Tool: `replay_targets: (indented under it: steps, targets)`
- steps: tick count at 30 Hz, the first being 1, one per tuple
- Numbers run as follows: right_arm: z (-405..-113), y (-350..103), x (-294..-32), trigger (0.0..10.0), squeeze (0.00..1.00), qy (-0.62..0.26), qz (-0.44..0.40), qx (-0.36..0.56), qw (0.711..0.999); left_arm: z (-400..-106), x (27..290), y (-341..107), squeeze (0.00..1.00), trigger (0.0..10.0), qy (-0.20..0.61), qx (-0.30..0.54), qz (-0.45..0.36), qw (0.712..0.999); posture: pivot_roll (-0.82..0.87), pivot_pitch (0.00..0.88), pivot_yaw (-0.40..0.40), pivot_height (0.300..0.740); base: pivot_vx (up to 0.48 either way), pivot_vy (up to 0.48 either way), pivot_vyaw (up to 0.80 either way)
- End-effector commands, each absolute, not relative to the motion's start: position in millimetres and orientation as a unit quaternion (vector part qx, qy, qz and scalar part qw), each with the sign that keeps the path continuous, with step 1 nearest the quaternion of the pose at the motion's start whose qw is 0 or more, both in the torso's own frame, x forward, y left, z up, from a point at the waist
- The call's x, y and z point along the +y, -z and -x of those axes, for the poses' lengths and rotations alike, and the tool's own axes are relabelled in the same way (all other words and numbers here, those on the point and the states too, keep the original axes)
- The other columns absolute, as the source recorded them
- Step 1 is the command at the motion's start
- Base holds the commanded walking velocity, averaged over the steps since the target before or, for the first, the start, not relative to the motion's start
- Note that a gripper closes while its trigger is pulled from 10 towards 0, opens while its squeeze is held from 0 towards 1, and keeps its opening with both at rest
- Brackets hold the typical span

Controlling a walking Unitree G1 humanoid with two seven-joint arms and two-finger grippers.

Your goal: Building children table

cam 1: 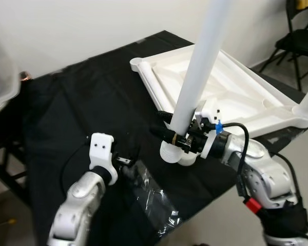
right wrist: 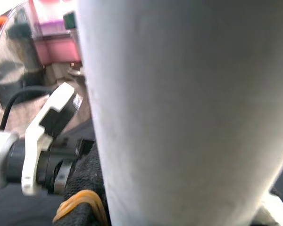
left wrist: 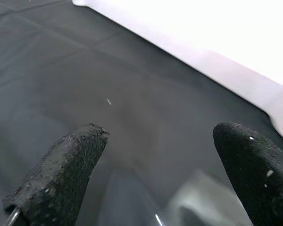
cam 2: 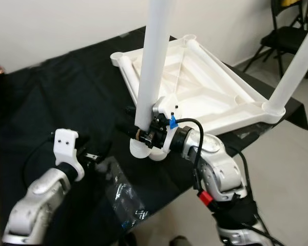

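A white children's tabletop [cam 1: 246, 97] lies upside down on a black-covered table [cam 1: 82, 97]. One white leg [cam 1: 201, 66] is held steeply in the air beside the round corner socket [cam 1: 173, 154] nearest me, and my right gripper [cam 1: 178, 138] is shut on its lower end. In the right wrist view that leg [right wrist: 179, 113] looms close against the fingers. A second white leg [cam 2: 293, 64] stands in the far right corner. My left gripper [cam 1: 127, 162] hovers low over the cloth to the left of the socket, open with nothing between its fingers [left wrist: 61, 174].
A clear plastic bag [cam 1: 155, 201] with small parts lies on the cloth just in front of the left gripper. A black folding chair [cam 1: 299, 38] stands on the floor at the back right. The table's front edge runs close to my body.
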State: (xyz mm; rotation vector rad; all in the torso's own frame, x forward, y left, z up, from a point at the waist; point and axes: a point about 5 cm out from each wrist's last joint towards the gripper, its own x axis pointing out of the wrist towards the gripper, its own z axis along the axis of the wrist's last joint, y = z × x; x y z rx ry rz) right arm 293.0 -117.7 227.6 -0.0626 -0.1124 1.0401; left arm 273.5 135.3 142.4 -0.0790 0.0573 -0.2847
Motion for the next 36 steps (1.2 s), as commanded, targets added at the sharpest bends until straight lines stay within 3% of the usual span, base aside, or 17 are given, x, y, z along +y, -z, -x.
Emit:
replay_targets:
  steps: [1,13,18,27,36]
  targets:
    - [-293,-232,-117,10.0,0.0,-0.495,0.028,-0.068,0.866,-275,139,-142,0.0,10.0,0.134,0.025,0.023,0.99,-0.02,0.141,0.073,0.74,0.0,0.0,0.0]
    - [-296,-235,-120,10.0,0.0,-0.489,0.027,-0.074,0.869,-272,134,-132,0.0,10.0,0.143,0.022,0.022,0.989,-0.02,0.134,0.07,0.74,0.0,0.0,0.0]
    - [-296,-233,-117,10.0,0.0,-0.491,0.023,-0.073,0.868,-272,135,-128,0.0,10.0,0.133,0.029,0.039,0.99,-0.02,0.128,0.07,0.74,0.0,-0.471,0.0]
    - [-295,-230,-112,10.0,0.0,-0.494,0.016,-0.072,0.867,-276,137,-128,0.0,10.0,0.115,0.021,0.054,0.992,-0.03,0.116,0.069,0.74,0.0,0.0,0.0]
    - [-308,-232,-113,10.0,0.0,-0.433,0.008,-0.086,0.897,-275,137,-133,0.0,10.0,0.12,0.006,0.072,0.99,-0.03,0.122,0.068,0.74,0.115,0.0,0.09]
